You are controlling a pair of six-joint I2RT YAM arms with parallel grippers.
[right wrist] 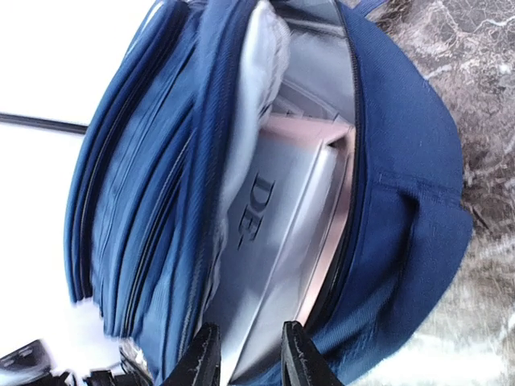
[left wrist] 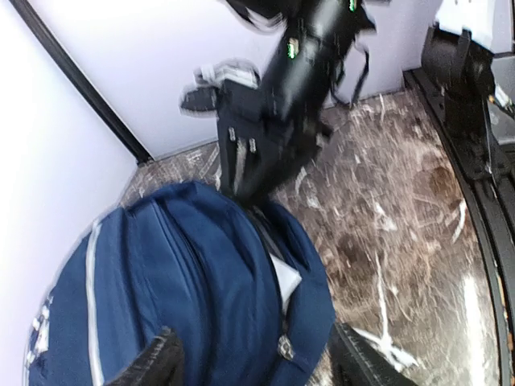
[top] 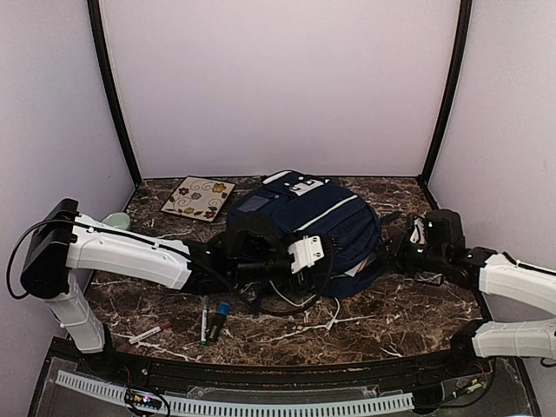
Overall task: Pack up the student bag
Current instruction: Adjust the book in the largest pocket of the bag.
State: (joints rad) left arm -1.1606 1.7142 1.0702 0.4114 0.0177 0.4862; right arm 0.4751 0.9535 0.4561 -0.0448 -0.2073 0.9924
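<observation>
- Far left, by the left edge of the table (top: 417, 313): a pale green round thing (top: 117, 221), half hidden behind the L arm. Couldn't tell what it was.
- Front-left: a red-and-white pen (top: 149, 333), and closer to the middle two markers (top: 210, 318) side by side. All were loose, outside the bag. The L arm hung right above them, so a low sweep could've knocked them off the front edge.
- Back-left: a flowery flat pad (top: 198, 198) just beside the bag, also unpacked.
- L gripper (left wrist: 257, 362): at the bag's near side, fingers (left wrist: 157, 366) spread wide w/ nothing pinched. One sat over the fabric, the other over bare table. Closing from there would prob. catch only a fold, and the mouth would sag shut.
- Student bag (top: 304, 213): lay flat mid-table, twd the back edge, white patch at the back end. The main compartment gaped open on its right side.
- Inside: a silver slab (right wrist: 273, 241) lettered "DE" (laptop, I'd guess) w/ a pinkish rim, against the pale grey lining (right wrist: 257, 96). Its near end reached the opening, so not fully seated by my reckoning. Other pockets were pressed flat, contents not visible.
- R gripper (right wrist: 249, 358): at the bag's mouth, fingers (right wrist: 205, 358) only narrowly apart, the slab's end in line w/ the gap. Couldn't tell if they'd clamped it or just sat next to it.
- Risks on that side: a skewed push could snag the slab's corner on the zip edge. W/ nothing bracing the bag, it could also slide toward the L arm. Both wrists were close together and might clash.
</observation>
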